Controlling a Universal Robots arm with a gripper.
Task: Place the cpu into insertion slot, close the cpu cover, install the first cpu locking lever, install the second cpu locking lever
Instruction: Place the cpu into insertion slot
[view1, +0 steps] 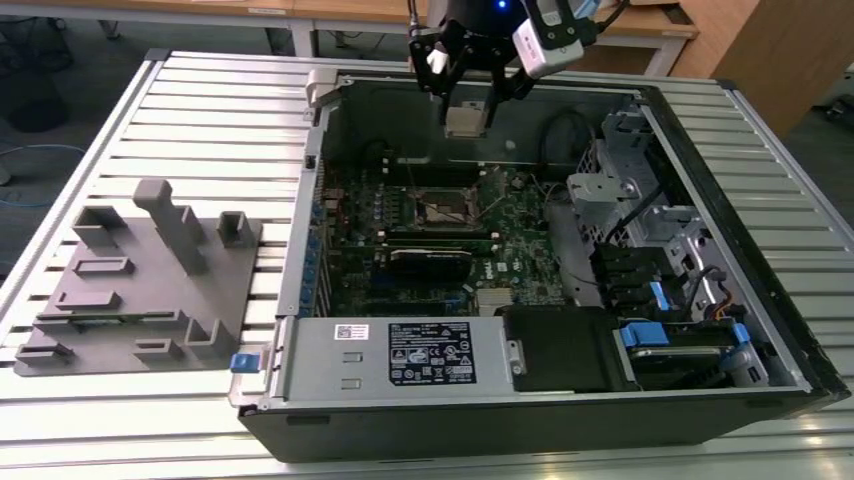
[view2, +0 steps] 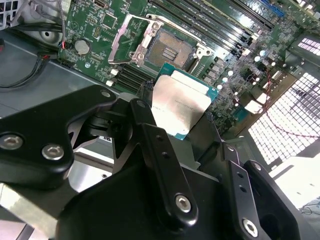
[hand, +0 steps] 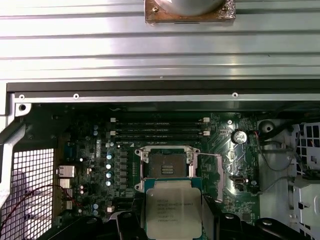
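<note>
My gripper (view1: 466, 108) hangs over the far end of the open computer case, shut on the cpu (view1: 465, 122). The cpu (view2: 180, 102) is a flat silver-faced chip on a green backing, held by its edges between the black fingers (view2: 150, 132). The insertion slot (view1: 445, 208) sits in the green board below and nearer than the chip, its dark centre bare in both wrist views (view2: 167, 47) (hand: 169, 164). The cpu cover (view2: 118, 42), a silvery frame, is swung open at one side of the socket. In the first wrist view the cpu (hand: 173, 210) hovers just short of the socket.
The case walls (view1: 310, 200) ring the board. A grey power-supply box (view1: 400, 355) fills the near end, and a drive cage (view1: 667, 300) with blue tabs lies at the exterior view's right. Long memory slots (hand: 160, 131) run beside the socket. A grey fixture (view1: 134, 280) stands on the slatted table.
</note>
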